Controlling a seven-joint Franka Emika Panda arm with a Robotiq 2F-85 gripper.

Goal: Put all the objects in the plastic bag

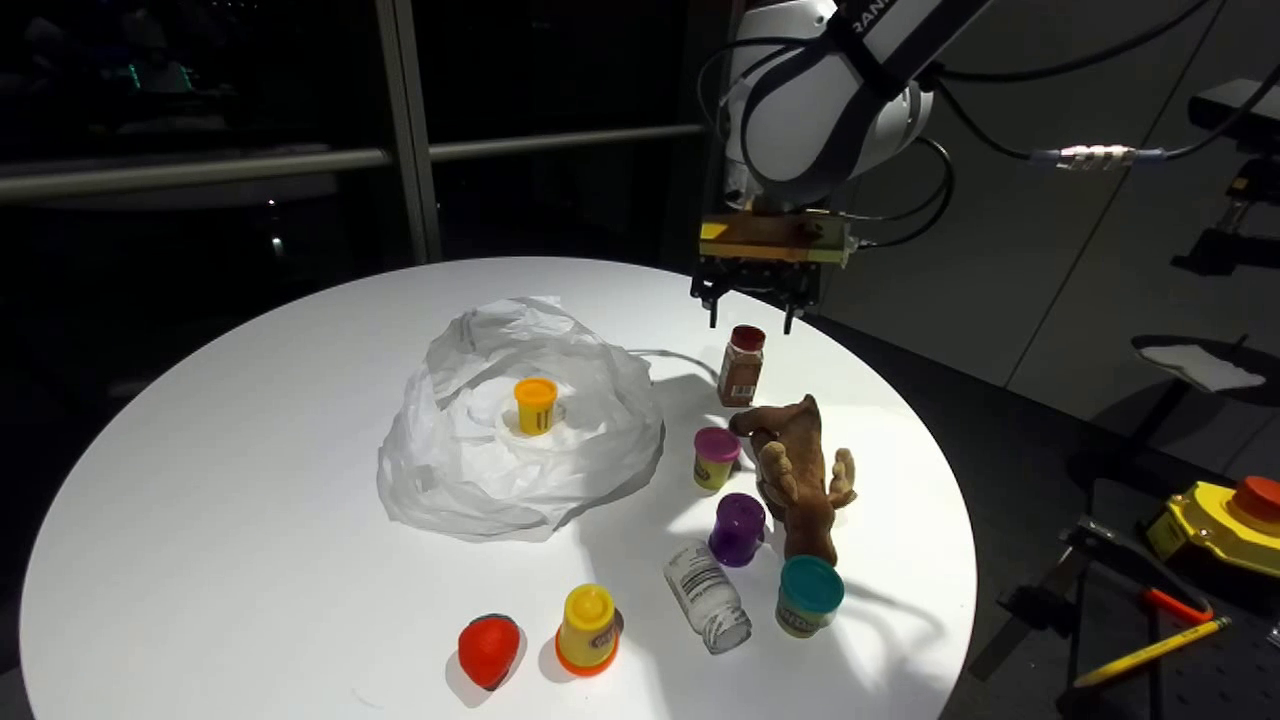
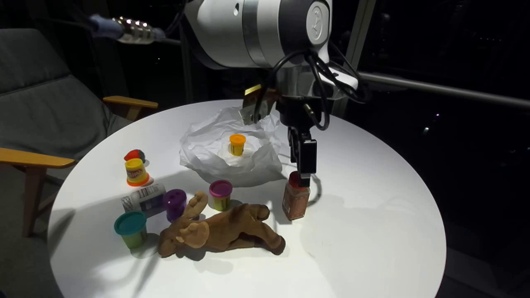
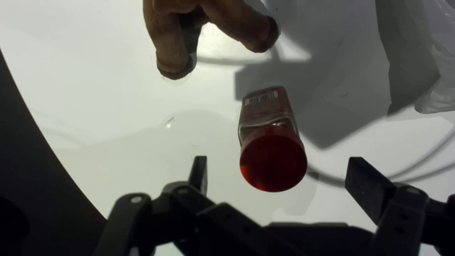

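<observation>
My gripper (image 3: 277, 167) is open above the red-lidded jar (image 3: 266, 113). In the wrist view the lid appears between the spread fingers, touching neither. The jar stands upright on the table. Left of it in an exterior view, the plastic bag (image 1: 600, 485) lies spread, with an orange-lidded yellow cup (image 1: 535, 410) upright inside its opening. Around the table are a brown plush animal (image 2: 236, 227), a pink-lidded cup (image 1: 714, 460), a purple cup (image 1: 738, 530), a white bottle on its side (image 1: 705, 590), a teal-lidded cup (image 1: 808, 598), an upside-down yellow cup (image 1: 587, 625) and a red strawberry (image 1: 489, 650).
The round white table (image 1: 250, 420) carries everything, and its edge curves near the jar in the wrist view. The plush animal's legs (image 3: 170, 53) lie close to the jar. A grey chair (image 2: 41, 107) stands beside the table.
</observation>
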